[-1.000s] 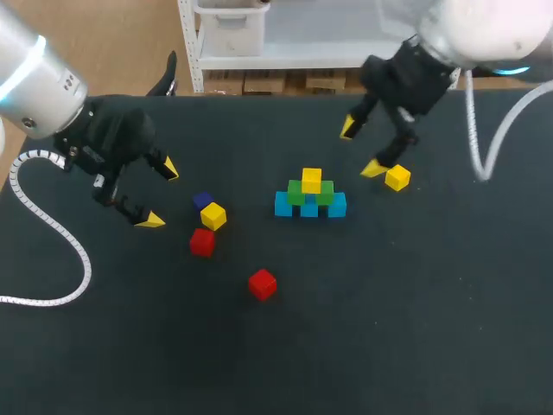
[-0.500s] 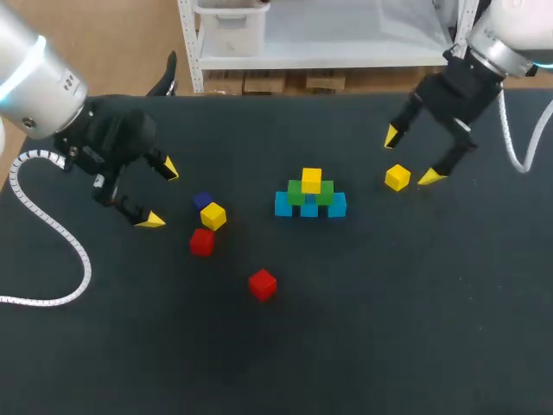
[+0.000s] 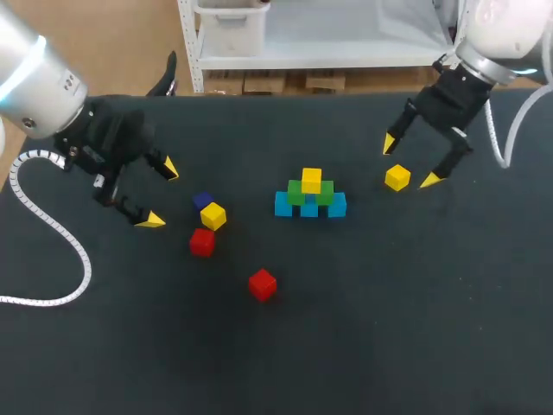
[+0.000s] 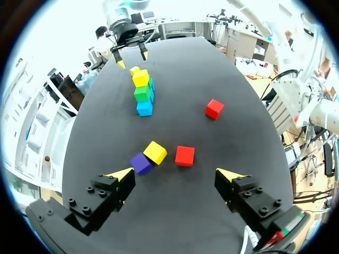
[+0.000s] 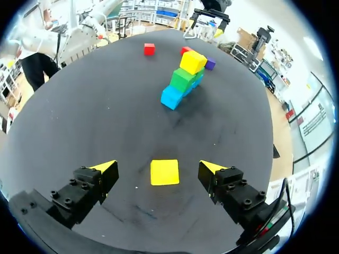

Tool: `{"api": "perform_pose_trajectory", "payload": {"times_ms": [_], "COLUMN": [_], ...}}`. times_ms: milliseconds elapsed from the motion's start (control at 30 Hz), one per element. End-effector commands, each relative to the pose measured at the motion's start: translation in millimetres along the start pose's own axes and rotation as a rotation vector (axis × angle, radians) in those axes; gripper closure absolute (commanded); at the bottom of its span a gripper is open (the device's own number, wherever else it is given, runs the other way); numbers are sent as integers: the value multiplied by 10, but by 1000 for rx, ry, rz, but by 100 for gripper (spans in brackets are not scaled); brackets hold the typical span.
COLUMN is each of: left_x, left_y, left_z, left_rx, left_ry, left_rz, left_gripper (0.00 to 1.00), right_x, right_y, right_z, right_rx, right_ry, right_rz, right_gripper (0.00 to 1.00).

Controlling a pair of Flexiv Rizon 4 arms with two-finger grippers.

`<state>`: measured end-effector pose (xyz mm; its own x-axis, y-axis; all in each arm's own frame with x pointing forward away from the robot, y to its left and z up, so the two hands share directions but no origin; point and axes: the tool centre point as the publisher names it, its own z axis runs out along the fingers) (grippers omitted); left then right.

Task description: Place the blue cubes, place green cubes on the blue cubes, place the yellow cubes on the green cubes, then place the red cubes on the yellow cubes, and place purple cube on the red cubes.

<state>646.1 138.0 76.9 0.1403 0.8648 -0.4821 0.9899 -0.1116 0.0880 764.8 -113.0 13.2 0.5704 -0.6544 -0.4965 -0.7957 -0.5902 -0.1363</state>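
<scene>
At the table's middle stands a stack: blue cubes at the bottom, green cubes on them, one yellow cube on top. A loose yellow cube lies to its right. My right gripper hangs open above that cube; in the right wrist view the loose yellow cube sits on the table between the spread fingers of the right gripper, untouched. My left gripper stands open at the left, empty. Ahead of the left gripper lie a purple cube, a yellow cube and a red cube.
A second red cube lies alone toward the front, below the stack. The purple cube, yellow cube and red cube cluster left of the stack. The black table stretches wide at the front and right.
My right gripper has moved to the right, from beside the stack to over the loose yellow cube, which it now straddles. The left arm and all cubes have kept still.
</scene>
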Motion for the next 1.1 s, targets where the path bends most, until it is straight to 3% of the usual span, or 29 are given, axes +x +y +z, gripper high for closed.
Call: {"api": "perform_pose_trajectory", "payload": {"times_ms": [33, 167, 233, 300, 333, 367, 567, 667, 767, 1000, 1100], "left_x": [16, 16, 16, 16, 16, 16, 16, 16, 16, 16, 16], "left_y": [-5, -5, -5, -5, -5, -5, -5, -5, -5, -5, -5], "left_z": [-1, -1, -1, -1, -1, -1, -1, -1, -1, -1, -1], "left_rx": [-2, -2, -2, -2, -2, -2, -2, -2, -2, -2, -2], "left_ry": [-5, -5, -5, -5, -5, -5, -5, -5, -5, -5, -5], "left_rz": [4, 4, 4, 4, 4, 4, 4, 4, 4, 4, 4], "left_gripper": [0, 0, 0, 0, 0, 0, 0, 0, 0, 0, 0], "right_x": [123, 179, 210, 223, 231, 232, 217, 204, 186, 142, 135], "right_y": [-120, -148, -156, -163, -168, -169, -144, -117, -89, -42, -27], "right_z": [55, 72, 81, 82, 82, 83, 87, 103, 120, 156, 164], "right_rx": [-47, -44, -44, -42, -40, -40, -39, -43, -50, -56, -58], "right_ry": [-47, -46, -43, -42, -42, -42, -47, -50, -52, -56, -55], "right_rz": [-15, -13, -8, -4, -3, -2, 0, 0, 0, 3, 6], "right_gripper": [0, 0, 16, 22, 40, 45, 35, 15, 5, 13, 20]}}
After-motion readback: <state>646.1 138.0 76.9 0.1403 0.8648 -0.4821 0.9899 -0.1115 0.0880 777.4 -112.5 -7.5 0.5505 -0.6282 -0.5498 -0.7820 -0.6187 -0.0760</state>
